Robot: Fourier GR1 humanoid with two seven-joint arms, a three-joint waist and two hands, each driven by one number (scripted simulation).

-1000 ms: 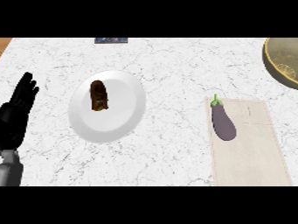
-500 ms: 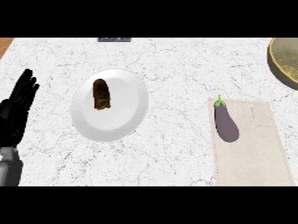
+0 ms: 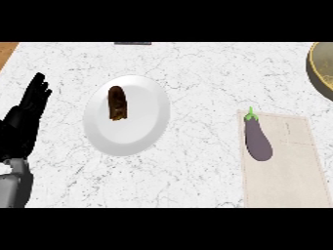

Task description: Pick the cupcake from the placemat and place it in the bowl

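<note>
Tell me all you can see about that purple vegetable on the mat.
The eggplant is glossy dark purple, long and plump, widest at its lower end, with a small green stem cap at the top. It lies flat on the beige placemat, near the mat's upper left corner, its stem pointing up and reaching just past the mat's top edge. It looks whole and unmarked. Only the mat touches it; no hand is near.

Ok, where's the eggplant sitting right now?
In the head view the eggplant lies at the right, on the beige placemat's far-left part, right of the white plate.
</note>
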